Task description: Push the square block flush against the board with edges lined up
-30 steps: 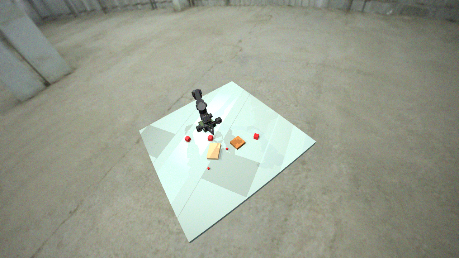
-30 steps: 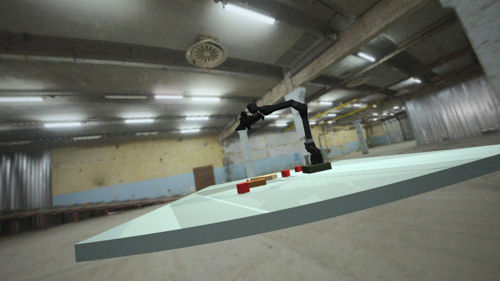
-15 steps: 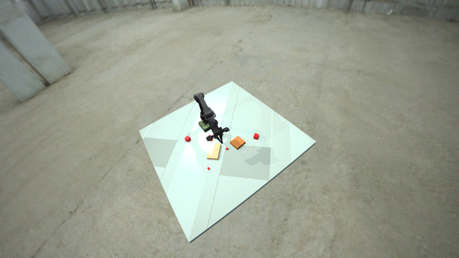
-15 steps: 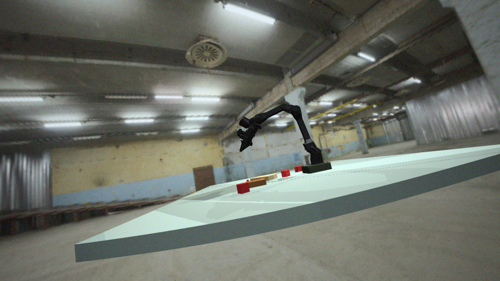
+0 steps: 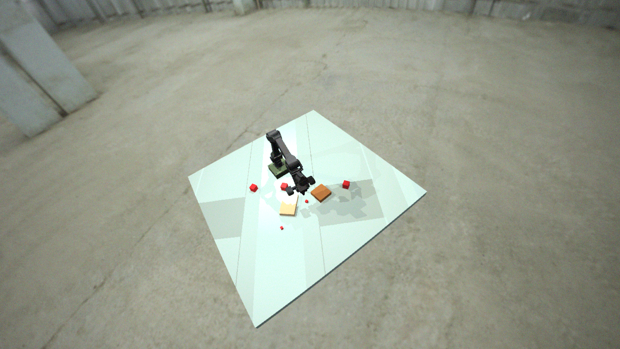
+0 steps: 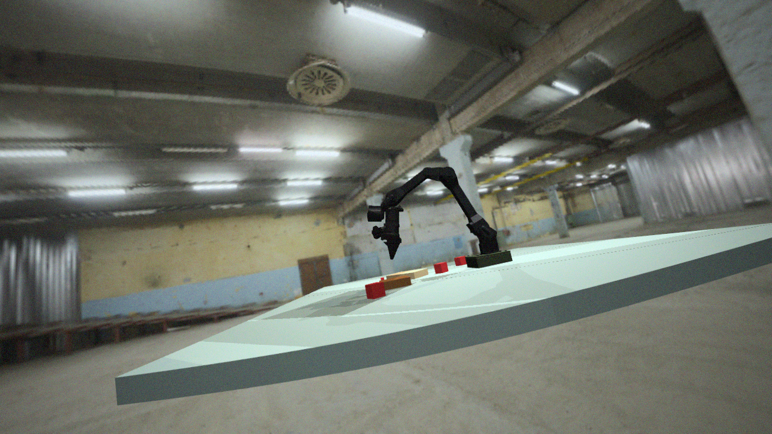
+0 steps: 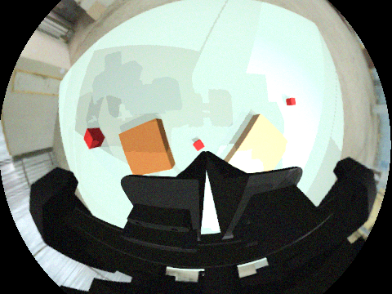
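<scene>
The orange square block [image 5: 320,192] [image 6: 397,282] [image 7: 146,146] lies flat on the pale green platform [image 5: 268,269] [image 6: 485,302]. The pale wooden board [image 5: 288,207] [image 6: 414,273] [image 7: 263,142] lies flat to its left, apart from it with a clear gap. My gripper [image 5: 302,191] [image 6: 392,254] [image 7: 205,155] is shut and empty. It points down and hangs above the platform, over the gap between block and board, touching neither.
Two red cubes [image 5: 253,187] [image 5: 284,186] [image 5: 346,183] stand near the arm's base [image 5: 277,170], and a third to the right of the orange block. A tiny red cube [image 5: 306,201] [image 7: 198,144] sits in the gap between block and board; another [image 5: 281,228] [image 7: 291,101] lies beyond the board.
</scene>
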Controlling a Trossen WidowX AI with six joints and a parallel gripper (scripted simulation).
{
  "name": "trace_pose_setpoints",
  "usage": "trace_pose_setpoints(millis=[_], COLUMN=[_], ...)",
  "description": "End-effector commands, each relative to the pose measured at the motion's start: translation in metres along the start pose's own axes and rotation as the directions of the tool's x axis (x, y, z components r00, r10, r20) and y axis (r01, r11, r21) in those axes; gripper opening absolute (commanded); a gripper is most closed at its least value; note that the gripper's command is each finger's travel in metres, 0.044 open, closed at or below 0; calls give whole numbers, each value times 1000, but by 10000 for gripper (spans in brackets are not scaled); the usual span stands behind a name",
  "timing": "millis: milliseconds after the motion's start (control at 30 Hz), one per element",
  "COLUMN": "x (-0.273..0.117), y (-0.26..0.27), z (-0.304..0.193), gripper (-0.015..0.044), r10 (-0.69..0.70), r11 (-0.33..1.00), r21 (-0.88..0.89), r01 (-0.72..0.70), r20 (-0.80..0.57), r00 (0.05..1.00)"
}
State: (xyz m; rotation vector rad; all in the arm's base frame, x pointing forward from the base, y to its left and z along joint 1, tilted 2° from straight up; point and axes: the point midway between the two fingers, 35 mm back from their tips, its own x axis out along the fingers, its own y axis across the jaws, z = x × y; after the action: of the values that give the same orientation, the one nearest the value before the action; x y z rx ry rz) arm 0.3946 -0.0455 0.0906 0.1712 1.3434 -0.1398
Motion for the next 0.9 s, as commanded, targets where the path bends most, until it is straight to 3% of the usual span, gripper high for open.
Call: trace_pose_setpoints(millis=[0,233,400,867], x=[18,31,81,83], y=[6,9,7,8], z=[-25,-41,-52,-41], gripper=[0,0,0,0], r10=[-20,-34,-34,-34], r11=[1000,999,999,999], r21=[-5,-12,-12,-12], r01=[19,32,32,32], r20=[-124,-204,-205,-204], r00=[992,978,978,978])
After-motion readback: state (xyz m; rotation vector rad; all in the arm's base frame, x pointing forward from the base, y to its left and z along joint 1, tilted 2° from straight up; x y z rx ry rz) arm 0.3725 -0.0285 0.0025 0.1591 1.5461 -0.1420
